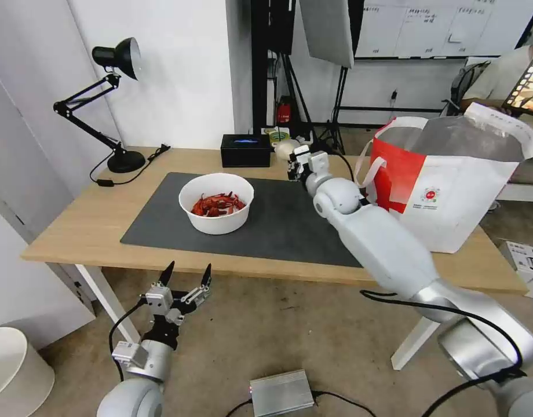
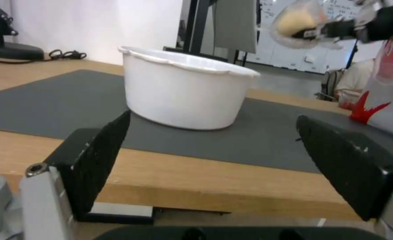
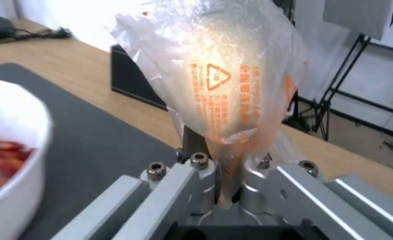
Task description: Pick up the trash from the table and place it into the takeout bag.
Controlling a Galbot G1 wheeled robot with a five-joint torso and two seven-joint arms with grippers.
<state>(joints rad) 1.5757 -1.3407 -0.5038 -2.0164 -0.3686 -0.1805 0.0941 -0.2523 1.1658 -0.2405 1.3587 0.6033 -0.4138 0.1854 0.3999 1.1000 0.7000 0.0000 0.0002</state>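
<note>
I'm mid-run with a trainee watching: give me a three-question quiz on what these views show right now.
1. True or false: the right gripper is shut on the plastic wad.
2. Where does the white bowl of crayfish shells stand? A) inside the takeout bag B) on the dark mat C) on the floor
3. Fill in: the left gripper hangs open in front of the edge of the ____.

Key: 1 true; 2 B; 3 table.

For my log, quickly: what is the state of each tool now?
Left tool: open, empty, in front of the table edge.
Right tool: closed on the small yellowish clear-plastic wad.
</note>
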